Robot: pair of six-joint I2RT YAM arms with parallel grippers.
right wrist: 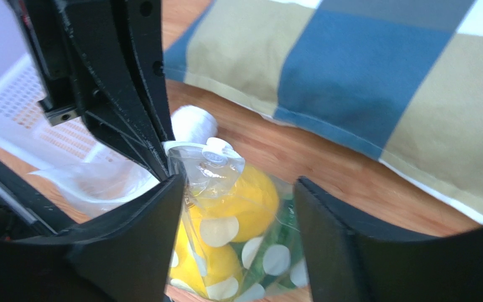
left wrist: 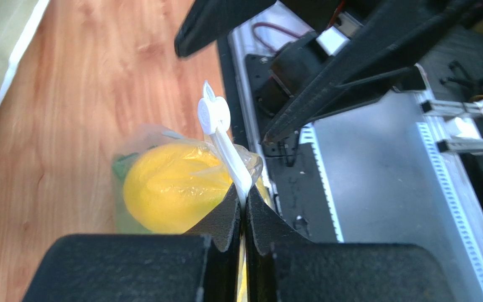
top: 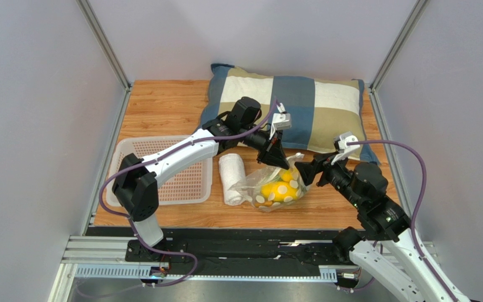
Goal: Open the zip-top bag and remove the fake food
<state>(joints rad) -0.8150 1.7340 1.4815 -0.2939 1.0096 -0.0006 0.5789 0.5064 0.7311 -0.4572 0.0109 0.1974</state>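
Observation:
The clear dotted zip-top bag [top: 274,187] lies on the wooden table in front of the pillow. It holds yellow lemon-shaped fruits [top: 277,190] and a green leafy vegetable [right wrist: 294,236]. My left gripper [top: 280,160] is shut on the bag's white top strip [left wrist: 225,148], pinching it from the side; a yellow fruit [left wrist: 168,189] shows behind the fingers. My right gripper [top: 305,170] is open, its fingers [right wrist: 143,239] either side of the bag's upper part [right wrist: 225,189], close to the left gripper.
A rolled white towel [top: 231,178] lies just left of the bag. A white mesh basket [top: 162,170] stands at the left. A checked pillow [top: 301,107] lies at the back. The table's near edge and black rail [top: 244,248] are just in front.

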